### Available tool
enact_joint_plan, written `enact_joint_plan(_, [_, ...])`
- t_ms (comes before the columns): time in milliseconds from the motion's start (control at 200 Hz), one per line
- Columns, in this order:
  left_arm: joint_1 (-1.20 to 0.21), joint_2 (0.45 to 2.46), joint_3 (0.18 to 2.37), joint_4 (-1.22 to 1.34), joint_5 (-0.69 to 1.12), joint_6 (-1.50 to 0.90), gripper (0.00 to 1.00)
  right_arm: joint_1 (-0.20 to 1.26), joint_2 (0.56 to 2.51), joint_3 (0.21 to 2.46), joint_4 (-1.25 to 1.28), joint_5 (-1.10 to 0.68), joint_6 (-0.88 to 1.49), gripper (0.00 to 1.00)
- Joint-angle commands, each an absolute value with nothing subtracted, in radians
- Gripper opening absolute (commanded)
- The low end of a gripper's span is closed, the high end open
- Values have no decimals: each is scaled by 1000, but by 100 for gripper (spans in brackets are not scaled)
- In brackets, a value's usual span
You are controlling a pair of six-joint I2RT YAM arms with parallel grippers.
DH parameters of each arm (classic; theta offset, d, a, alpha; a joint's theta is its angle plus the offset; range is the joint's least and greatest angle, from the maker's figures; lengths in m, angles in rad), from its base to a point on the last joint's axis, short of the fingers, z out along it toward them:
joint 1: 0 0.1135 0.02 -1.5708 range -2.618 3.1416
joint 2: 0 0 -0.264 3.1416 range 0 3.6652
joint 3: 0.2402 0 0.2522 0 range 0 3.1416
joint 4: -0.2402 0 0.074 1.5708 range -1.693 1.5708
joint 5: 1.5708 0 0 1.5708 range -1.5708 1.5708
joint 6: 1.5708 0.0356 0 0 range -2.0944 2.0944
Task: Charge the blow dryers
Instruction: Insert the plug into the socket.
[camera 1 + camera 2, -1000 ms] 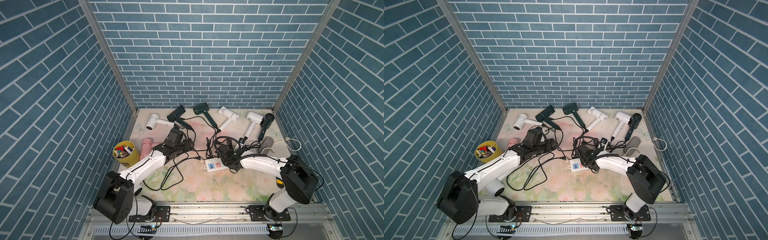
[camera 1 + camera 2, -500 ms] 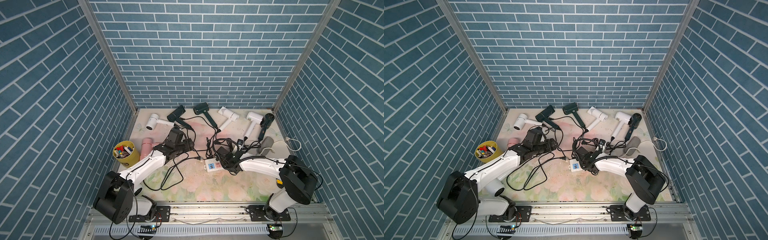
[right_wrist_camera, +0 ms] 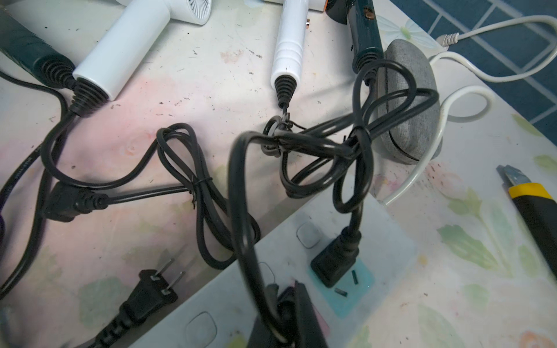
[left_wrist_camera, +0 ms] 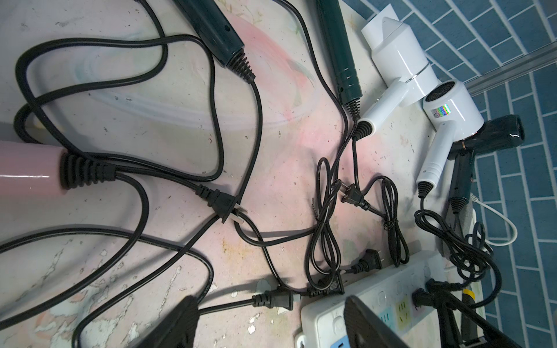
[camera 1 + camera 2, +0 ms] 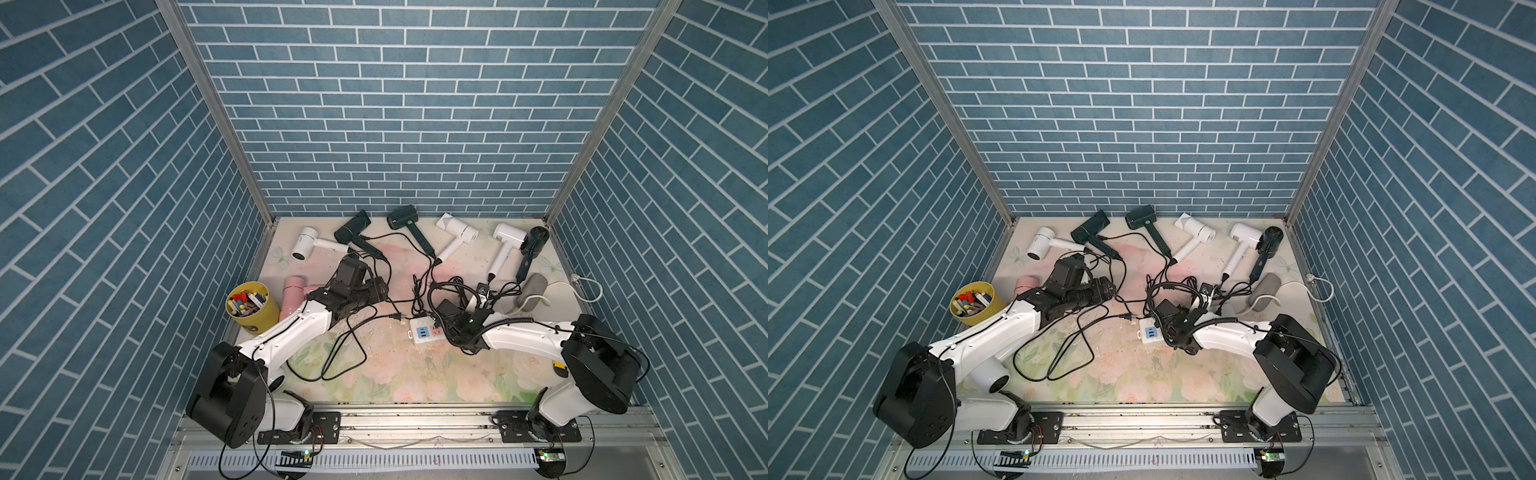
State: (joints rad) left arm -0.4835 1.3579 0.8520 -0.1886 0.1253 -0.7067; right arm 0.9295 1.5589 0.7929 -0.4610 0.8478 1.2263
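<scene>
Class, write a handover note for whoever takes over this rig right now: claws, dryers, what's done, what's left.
Left claw: open, empty, above loose plugs beside the power strip.
Right claw: shut on a black cord over the strip.
Six blow dryers line the back wall; the pink dryer lies by the left arm.
Done: one plug seated in the strip.
Left: the remaining plugs, several lying loose.
</scene>
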Motion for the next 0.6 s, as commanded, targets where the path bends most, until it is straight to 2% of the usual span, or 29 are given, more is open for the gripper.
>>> enact_joint_plan(0, [-476, 1353, 838, -183, 129, -707, 81, 939, 1587, 723, -580, 636, 1259, 0])
enact_joint_plan(355, [-476, 1354, 838, -183, 130, -707, 81, 936, 1659, 712, -531, 597, 1253, 0])
enact_joint_plan(565, [-477, 1348, 838, -183, 133, -706, 81, 932, 1636, 765, -565, 614, 1212, 0])
enact_joint_plan(595, [-476, 1347, 836, -180, 133, -706, 81, 931, 1625, 776, -572, 620, 1201, 7])
